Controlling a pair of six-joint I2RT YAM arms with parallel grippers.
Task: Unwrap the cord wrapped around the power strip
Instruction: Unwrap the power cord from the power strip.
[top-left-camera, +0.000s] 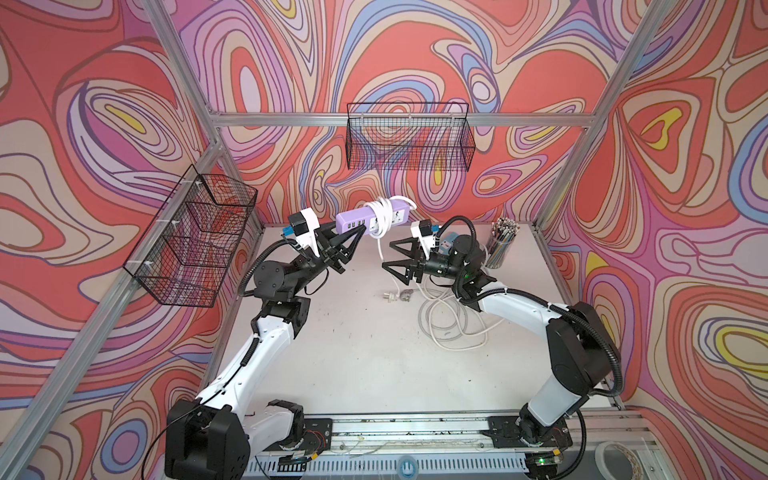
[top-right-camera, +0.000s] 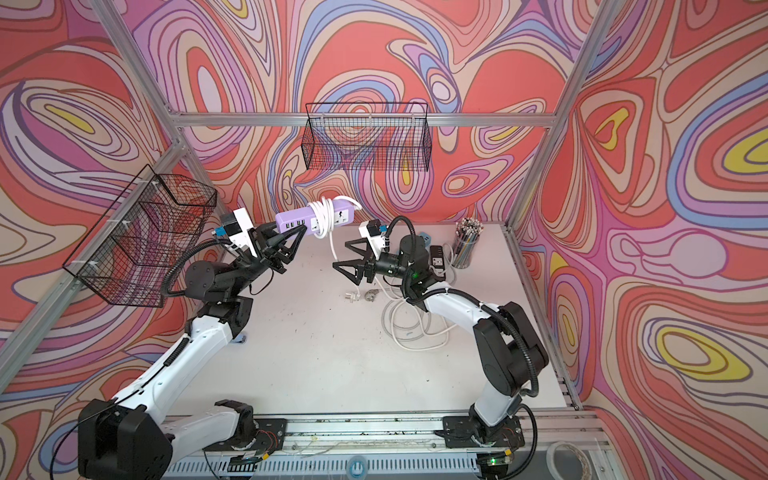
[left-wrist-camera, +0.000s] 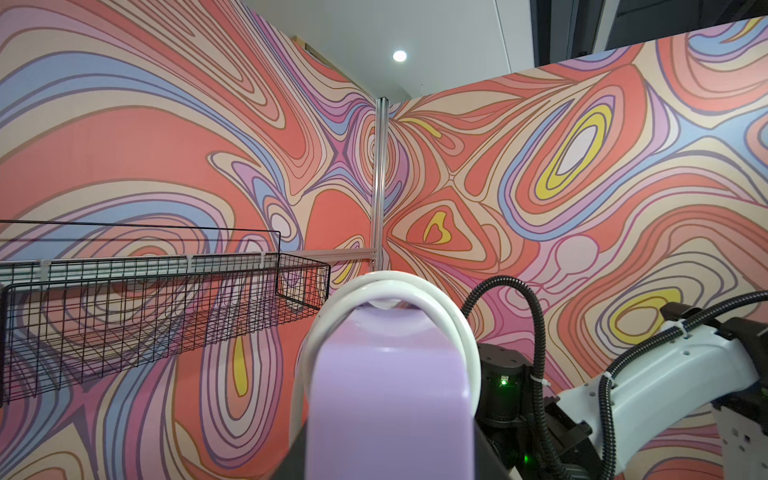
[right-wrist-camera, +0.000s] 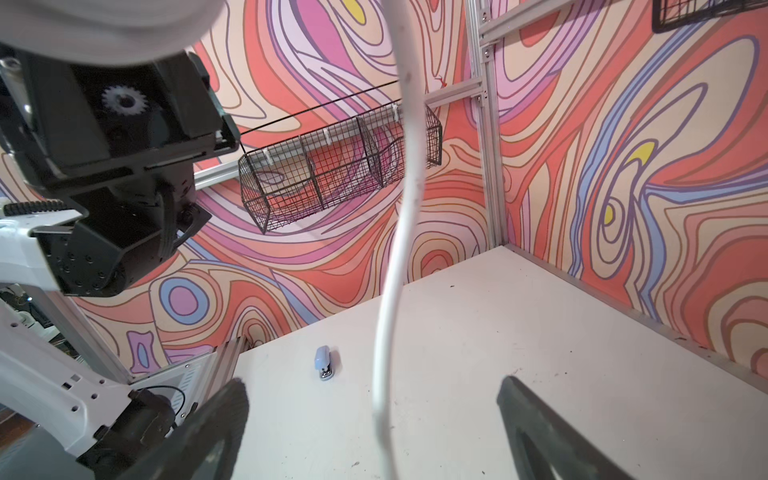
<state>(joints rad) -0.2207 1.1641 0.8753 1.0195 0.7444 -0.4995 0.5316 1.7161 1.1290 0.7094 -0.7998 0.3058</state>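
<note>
**Mia:** What's closest to us?

**Ben:** The white worktop. Near its right edge, loose loops of the white cord lie in a heap, partly under the right arm. The plug lies flat just beside the heap, toward the middle.

**Mia:** And by the left edge?

**Ben:** A little blue stapler, down beside the left arm.

**Mia:** What are the arms doing?

**Ben:** The left end effector is pinching one end of the purple power strip. It holds the strip up in the air, about level, over the far part of the worktop.

**Mia:** Is the cord on it?

**Ben:** Yes. A few turns go around the middle of the strip. One strand hangs down from them toward the heap.

**Mia:** And the other one?

**Ben:** The right end effector is spread wide, lower than the strip. The hanging strand drops between its two fingers. I can't tell if it touches either one.

**Mia:** What's farther back?

**Ben:** A cup of pencils stands in the far right corner. A black wire side basket hangs on the left wall. A back basket hangs on the far wall, above the far edge.
</note>
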